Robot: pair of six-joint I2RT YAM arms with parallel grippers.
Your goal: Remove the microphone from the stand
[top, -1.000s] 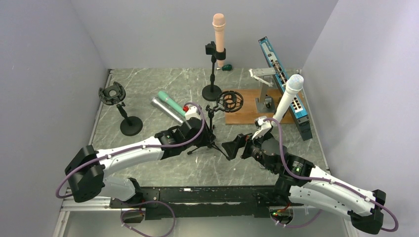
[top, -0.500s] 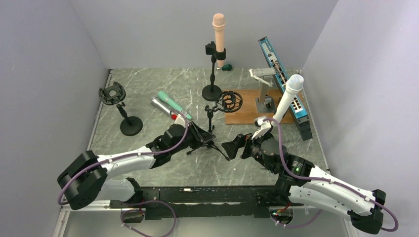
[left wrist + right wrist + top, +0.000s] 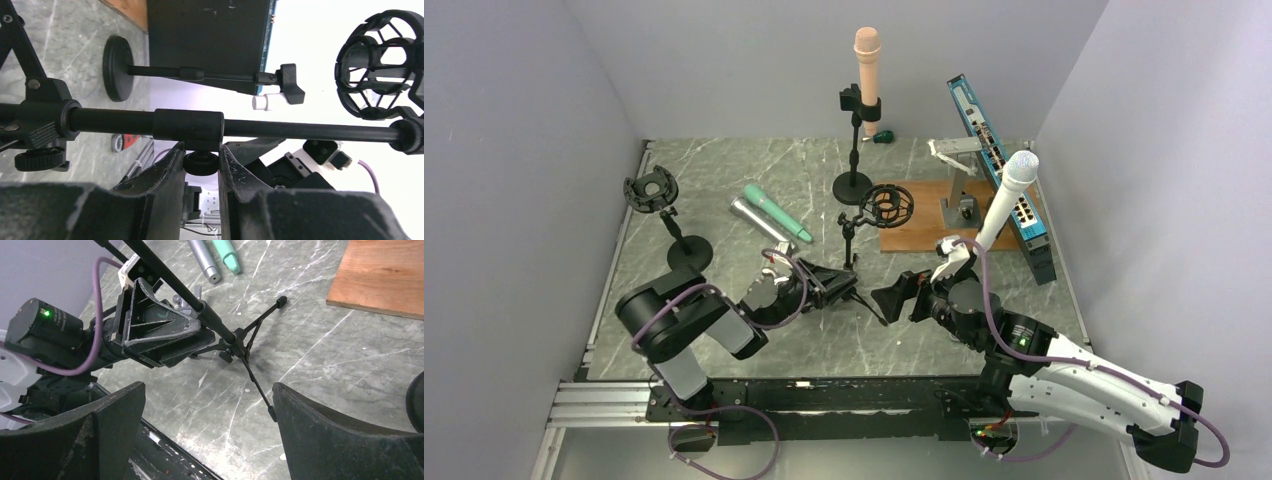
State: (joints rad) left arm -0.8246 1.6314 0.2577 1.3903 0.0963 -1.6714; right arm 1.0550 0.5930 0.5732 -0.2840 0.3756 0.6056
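A peach microphone (image 3: 867,65) stands upright in the clip of a round-based stand (image 3: 854,187) at the back. A white microphone (image 3: 1009,195) leans upright at the right, its holder hidden behind my right arm. A tripod stand (image 3: 852,262) carries an empty black shock mount (image 3: 889,204). My left gripper (image 3: 842,285) is low at this tripod's pole (image 3: 300,130), its jaws closed on the small knob (image 3: 201,164) under the collar. My right gripper (image 3: 892,297) is open and empty, just right of the tripod legs (image 3: 240,347).
A green microphone (image 3: 776,213) and a silver one (image 3: 759,220) lie on the table. A second empty shock-mount stand (image 3: 652,190) is at the left. A wooden board (image 3: 919,215) with a metal bracket (image 3: 954,185) and a blue network switch (image 3: 1004,180) are at the right.
My left arm has folded back toward its base, and its gripper has turned in place at the tripod stand. The right arm and the microphones have barely moved.
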